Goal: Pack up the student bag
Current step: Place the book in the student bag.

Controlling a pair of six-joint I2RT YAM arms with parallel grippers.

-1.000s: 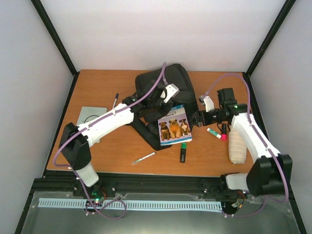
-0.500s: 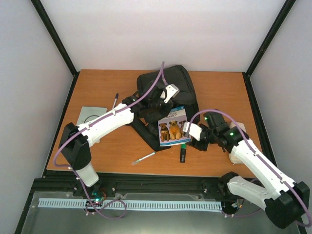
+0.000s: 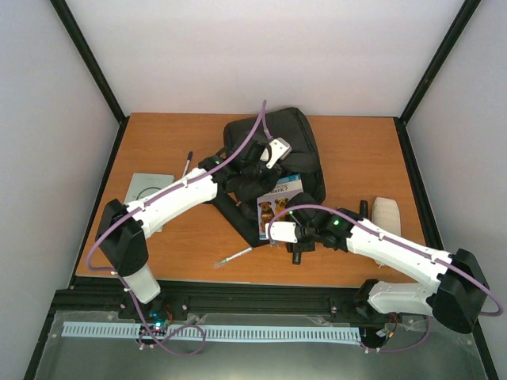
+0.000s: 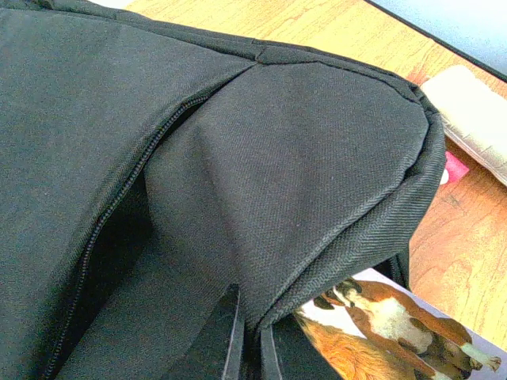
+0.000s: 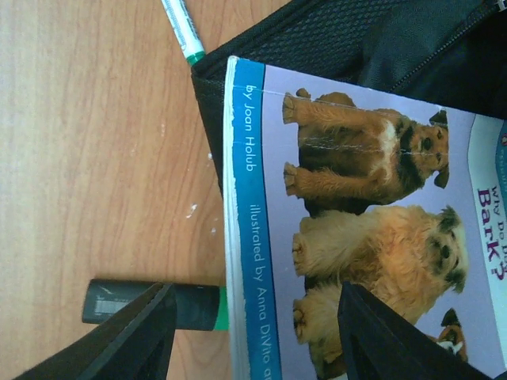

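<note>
A brown wood-grain table (image 3: pixel 372 150) is closed in by plain white walls on three sides, with black posts in the far corners. A black rail carrying the arm bases runs along the near edge.

The student bag (image 3: pixel 293 138) lies at the far middle of the table, right under and beyond the left gripper (image 4: pixel 249 348). This gripper is pressed together on a fold of the bag's black fabric beside an open zip.

The right gripper (image 5: pixel 253 293) hangs spread wide over the near edge of a book (image 5: pixel 364 198) with dogs on its cover. One finger is above the cover, and the other is above a black and green marker (image 5: pixel 142 305) lying on the wood just off the book's edge. The book's far end rests on the bag.

A white pen (image 3: pixel 234 257) lies on the table near the right gripper, toward the left arm. A cream pouch (image 3: pixel 386 212) sits behind the right gripper, beside its forearm. A grey square (image 3: pixel 149 190) and a dark pen (image 3: pixel 188 164) lie well behind the left gripper, by its arm.

Bare wood shows in both far corners and along the near left edge
</note>
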